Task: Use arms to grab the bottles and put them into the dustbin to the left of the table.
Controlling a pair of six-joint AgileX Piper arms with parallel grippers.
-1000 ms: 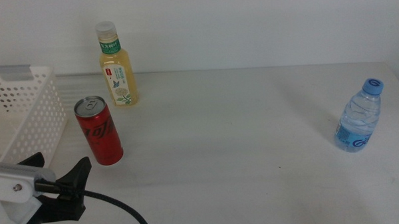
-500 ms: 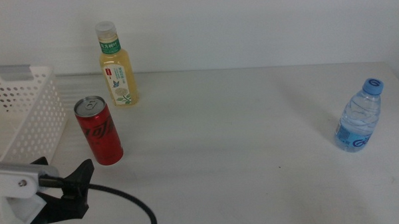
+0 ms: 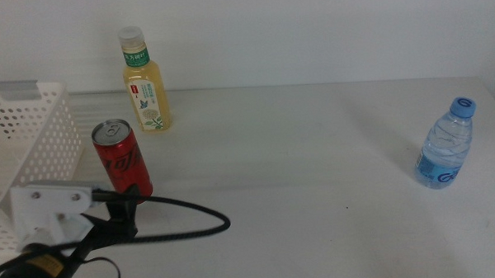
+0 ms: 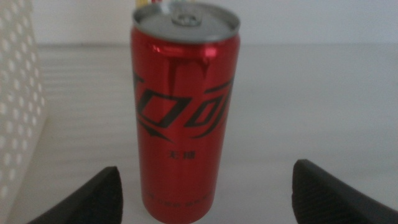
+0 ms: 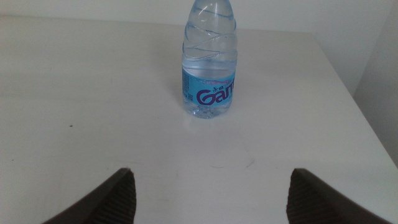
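Observation:
A slim red soda can (image 3: 123, 161) stands upright near the table's left side, just right of the white perforated dustbin (image 3: 24, 134). My left gripper (image 3: 118, 206) has come in low right in front of the can. In the left wrist view it (image 4: 206, 169) is open, and the can (image 4: 184, 106) fills the gap ahead of its jaws, touching neither. A yellow-drink bottle (image 3: 145, 81) stands behind the can. The small water bottle (image 3: 446, 144) stands far right. Facing that bottle (image 5: 210, 62) at some distance, my right gripper (image 5: 212, 177) is open and holds nothing.
The white table (image 3: 297, 154) stretches between the can and the water bottle. The left arm's white bracket (image 3: 50, 210) and black cable (image 3: 184, 220) lie over the front left corner. The table's right edge (image 5: 367, 118) runs close past the water bottle.
The left arm has pushed forward and to the right, closing in on the red can; its bracket and cable now reach further onto the table. The bottles and can have not moved.

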